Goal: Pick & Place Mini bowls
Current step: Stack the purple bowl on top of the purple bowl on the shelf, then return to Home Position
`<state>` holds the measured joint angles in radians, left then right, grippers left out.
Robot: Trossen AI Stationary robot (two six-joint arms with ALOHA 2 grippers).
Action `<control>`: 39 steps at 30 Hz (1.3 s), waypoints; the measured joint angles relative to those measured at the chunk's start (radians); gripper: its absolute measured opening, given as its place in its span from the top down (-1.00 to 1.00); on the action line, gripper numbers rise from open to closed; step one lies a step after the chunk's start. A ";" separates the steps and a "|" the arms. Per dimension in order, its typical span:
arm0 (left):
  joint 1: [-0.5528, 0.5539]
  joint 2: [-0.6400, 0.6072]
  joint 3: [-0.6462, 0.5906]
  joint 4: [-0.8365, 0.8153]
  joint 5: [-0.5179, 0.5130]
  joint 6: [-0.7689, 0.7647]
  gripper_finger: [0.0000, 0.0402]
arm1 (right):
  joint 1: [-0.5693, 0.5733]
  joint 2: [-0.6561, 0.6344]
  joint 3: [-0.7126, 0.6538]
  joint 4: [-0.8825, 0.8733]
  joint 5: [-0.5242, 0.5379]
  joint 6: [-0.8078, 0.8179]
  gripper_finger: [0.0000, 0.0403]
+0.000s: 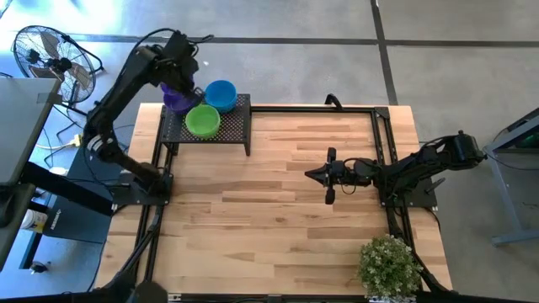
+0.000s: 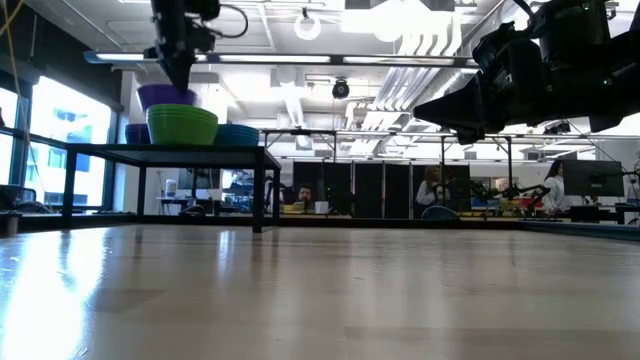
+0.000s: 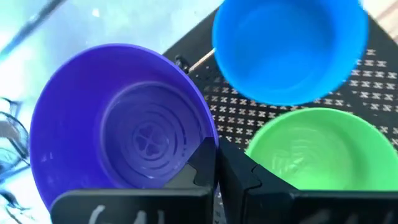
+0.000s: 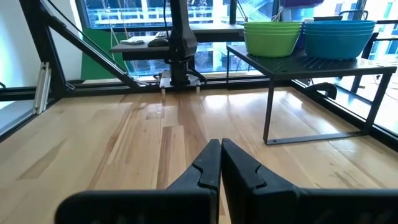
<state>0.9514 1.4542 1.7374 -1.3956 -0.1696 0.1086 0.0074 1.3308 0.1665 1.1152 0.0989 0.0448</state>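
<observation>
1. While the right hand (image 1: 313, 173) waits low over the middle of the table (image 1: 278, 227) with its fingers pressed together on nothing, the work is at the far left corner.
2. Near the front right corner stands a small potted plant (image 1: 389, 263), well apart from both arms.
3. Beyond the bare planks, the black mesh rack (image 1: 236, 126) stands at the far left of the table, carrying a green stack of mini bowls (image 1: 202, 120) and a blue stack (image 1: 221, 93) side by side.
4. The left hand (image 3: 216, 171) is closed on the rim of a purple mini bowl (image 3: 124, 130), one finger inside the wall and one outside, at the rack's far left edge.
5. In the low view the purple bowl (image 2: 166, 96) sits higher than the green stack (image 2: 182, 125); whether it hangs clear or rests on more purple bowls beneath, I cannot tell.
6. Judged from this, the step in hand is the place: a bowl is gripped, not yet let go.
7. The next move likely calls for lowering the bowl at the rack's far left, with the green and blue stacks just beside it, then letting go.
8. Room is generous in front of the rack; the tight spots are the rack's edge, the neighbouring stacks and the black frame rails (image 1: 381, 135) along the table's sides.
</observation>
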 joint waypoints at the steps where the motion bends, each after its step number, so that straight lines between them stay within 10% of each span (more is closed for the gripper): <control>1: 0.012 0.013 0.000 0.000 0.008 0.000 1.00 | 0.000 0.000 0.000 0.000 0.000 0.000 0.99; 23: 0.038 0.059 -0.177 0.053 0.000 -0.021 0.98 | 0.000 0.000 0.000 -0.019 -0.001 -0.001 0.99; 39: 0.037 -0.009 -0.165 0.040 -0.024 0.007 0.34 | 0.000 0.000 0.000 -0.019 -0.001 -0.002 0.99</control>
<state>0.9882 1.4454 1.5724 -1.3557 -0.1940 0.1159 0.0075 1.3308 0.1669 1.0958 0.0982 0.0425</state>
